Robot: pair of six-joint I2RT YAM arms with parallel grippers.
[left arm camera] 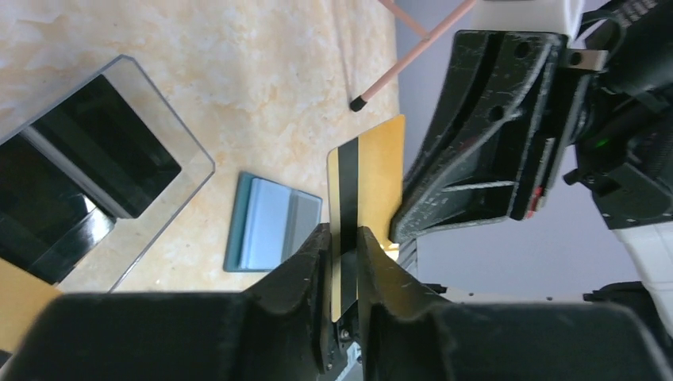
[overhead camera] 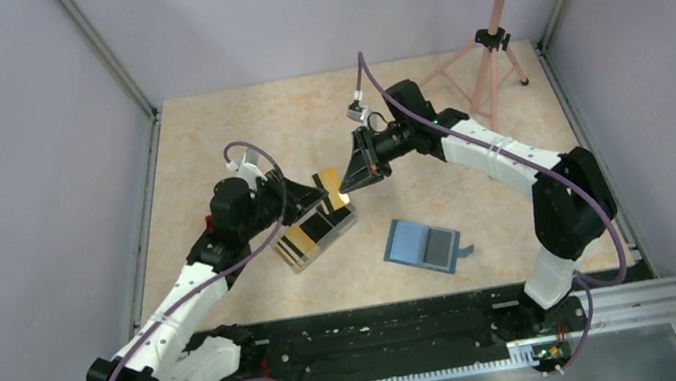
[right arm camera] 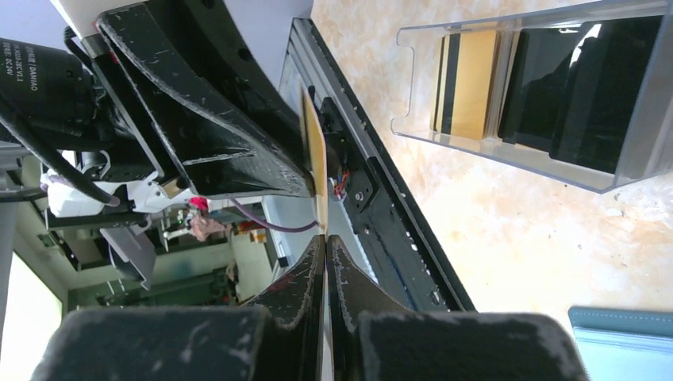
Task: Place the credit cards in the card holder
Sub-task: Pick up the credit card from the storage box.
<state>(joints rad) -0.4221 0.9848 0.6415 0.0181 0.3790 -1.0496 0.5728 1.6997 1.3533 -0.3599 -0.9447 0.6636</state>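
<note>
A gold-yellow credit card (overhead camera: 326, 178) with a black stripe is held upright in the air between both grippers. My left gripper (overhead camera: 312, 194) is closing on its lower edge; the left wrist view shows the card (left arm camera: 373, 178) between the left gripper's jaws (left arm camera: 343, 238). My right gripper (overhead camera: 347, 185) is shut on the card's other edge; in the right wrist view the card (right arm camera: 316, 159) stands edge-on above the right gripper's closed jaws (right arm camera: 325, 242). The teal-blue card holder (overhead camera: 423, 245) lies open on the table to the right, apart from both grippers.
A clear plastic box (overhead camera: 316, 235) holding a gold card (right arm camera: 464, 83) and black cards (right arm camera: 579, 87) sits under the left gripper. A pink music stand (overhead camera: 494, 46) is at the back right. The black base rail (overhead camera: 386, 335) runs along the near edge.
</note>
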